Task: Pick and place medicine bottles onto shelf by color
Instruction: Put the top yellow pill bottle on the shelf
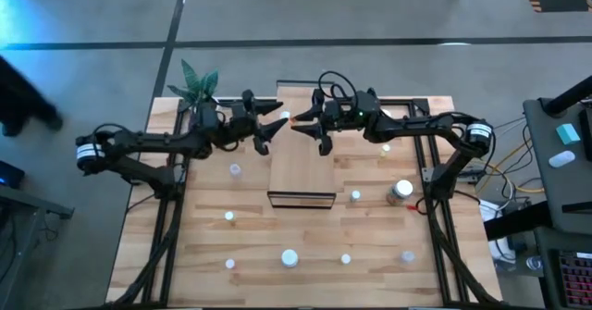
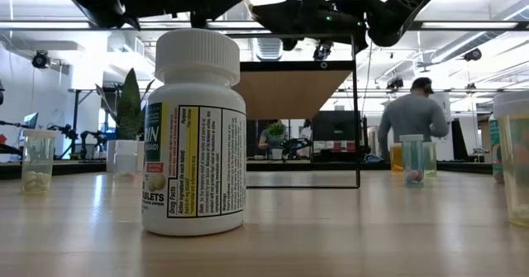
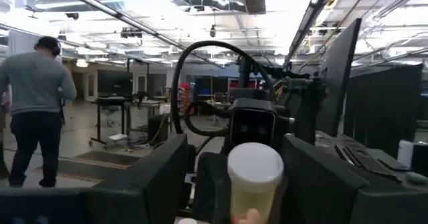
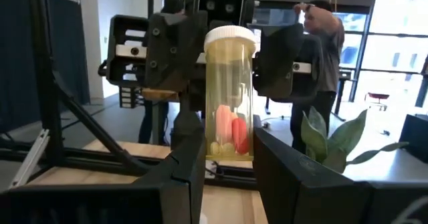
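A clear yellowish medicine bottle [image 4: 229, 97] with a white cap and pink pills is upright above the far end of the shelf [image 1: 301, 171]; its cap [image 1: 285, 116] shows between both grippers. My right gripper [image 4: 229, 164] comes from the right and is shut on its lower part. My left gripper [image 3: 234, 184] comes from the left, open, with a finger on either side of the bottle's upper body [image 3: 254, 177]. Whether the left fingers [image 4: 175, 50] touch it I cannot tell. The low view shows both grippers above the shelf top [image 2: 289, 91] but only a little of the bottle. My right gripper pinches the bottle's lower body [image 4: 231, 147] between its two fingers, one on each side. The fingers come level from the table's right side. The bottle stands upright in the hold, its cap well above the fingers. Whether its base rests on the shelf top is hidden by the fingers.
Several small bottles stand scattered on the slatted table, among them one left of the shelf [image 1: 235, 169], one right of it [image 1: 355, 195] and a wider jar [image 1: 400, 192]. A potted plant [image 1: 199, 83] stands at the far left corner. A person [image 2: 409, 120] is in the room beyond.
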